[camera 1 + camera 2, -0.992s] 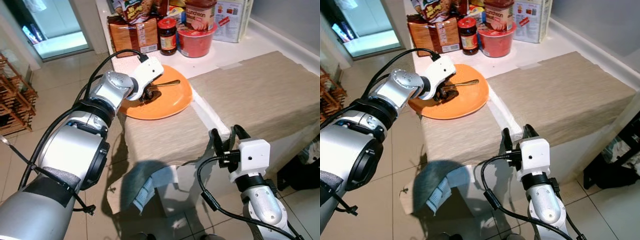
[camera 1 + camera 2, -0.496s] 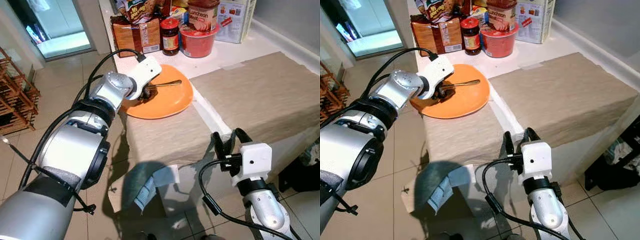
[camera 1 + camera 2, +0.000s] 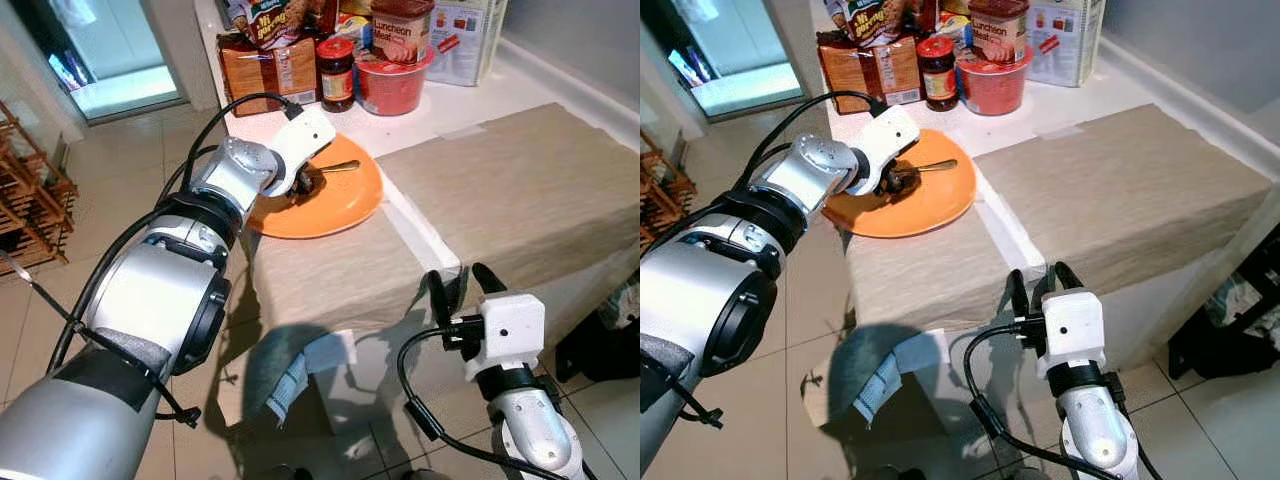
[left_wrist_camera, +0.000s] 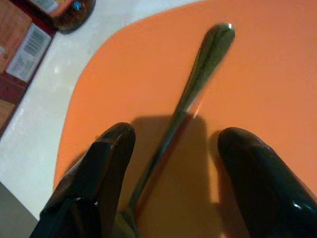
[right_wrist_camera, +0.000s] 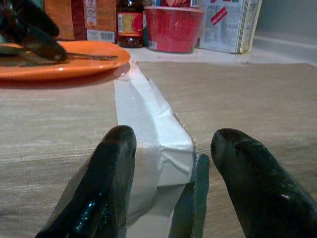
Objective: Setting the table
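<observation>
Left end effector (image 4: 171,148) is down over the orange plate (image 3: 340,195), fingers spread with the spoon (image 4: 198,74) lying flat between them, touching neither pad as far as the wrist view shows, its handle running straight out ahead of the fingertips. So the spoon sits on the plate, loose, not pinched. Right end effector (image 3: 1040,292) hangs low at the near edge of the table (image 3: 1040,125), fingers parted on nothing, with a strip of white table and the frayed inner edges of the mats just ahead of it. As for progress: two beige placemats are laid, one (image 3: 330,265) under the near rim of the plate, the other (image 3: 530,190) off beyond the right end effector and bare. One plate, one spoon, both close under the left end effector. My read is that the setting is only begun: one place has a plate, the spoon looks due to be lifted off and laid beside it, and the second mat has nothing on it yet. Beyond the plate, well ahead of the left end effector, stands a cluster of groceries: one dark jar (image 3: 335,70), one red tub (image 3: 392,85), one brown packet (image 3: 265,70) and one carton (image 3: 462,40); a few more packs behind are too crowded to count.
</observation>
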You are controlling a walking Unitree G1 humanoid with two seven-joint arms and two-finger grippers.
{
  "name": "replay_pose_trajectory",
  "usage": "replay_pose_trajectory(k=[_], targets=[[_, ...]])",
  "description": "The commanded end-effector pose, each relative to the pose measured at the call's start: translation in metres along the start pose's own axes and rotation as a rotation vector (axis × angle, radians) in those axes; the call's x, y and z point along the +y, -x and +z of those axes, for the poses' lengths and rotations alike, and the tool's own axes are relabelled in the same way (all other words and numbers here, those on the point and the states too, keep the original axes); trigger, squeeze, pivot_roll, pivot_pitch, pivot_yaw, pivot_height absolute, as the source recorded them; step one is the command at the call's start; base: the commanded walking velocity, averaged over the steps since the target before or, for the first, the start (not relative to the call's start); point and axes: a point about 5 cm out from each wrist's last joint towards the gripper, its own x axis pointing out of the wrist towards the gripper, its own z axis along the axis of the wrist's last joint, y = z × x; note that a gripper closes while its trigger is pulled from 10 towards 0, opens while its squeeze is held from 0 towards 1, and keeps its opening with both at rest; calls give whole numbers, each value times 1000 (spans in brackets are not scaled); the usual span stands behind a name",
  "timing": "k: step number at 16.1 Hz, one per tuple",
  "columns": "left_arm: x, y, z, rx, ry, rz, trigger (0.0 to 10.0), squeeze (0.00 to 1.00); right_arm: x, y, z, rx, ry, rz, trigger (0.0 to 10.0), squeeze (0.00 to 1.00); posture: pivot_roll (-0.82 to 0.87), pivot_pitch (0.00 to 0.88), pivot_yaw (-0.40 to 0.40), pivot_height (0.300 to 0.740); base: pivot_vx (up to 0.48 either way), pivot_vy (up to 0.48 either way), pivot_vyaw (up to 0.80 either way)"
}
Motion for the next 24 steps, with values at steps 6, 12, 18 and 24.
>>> replay_pose_trajectory(k=[6, 12, 18, 24], targets=[[2, 2, -16, 53, 119, -3, 10000, 0, 4, 7, 4, 2, -11, 4, 10000, 0, -195, 82, 157, 740, 0, 0, 0], [-21, -7, -18, 67, 136, -138, 10000, 0, 5, 8, 3, 15, -11, 1, 10000, 0, -175, 95, 151, 740, 0, 0, 0], [-39, -12, -7, 24, 67, -271, 10000, 0, 8, -1, 1, 9, -24, 28, 10000, 0, -120, 86, 129, 740, 0, 0, 0], [-14, -1, 22, -55, 43, -193, 10000, 0, 8, -4, 0, 3, -26, 31, 10000, 0, -114, 78, 132, 740, 0, 0, 0]])
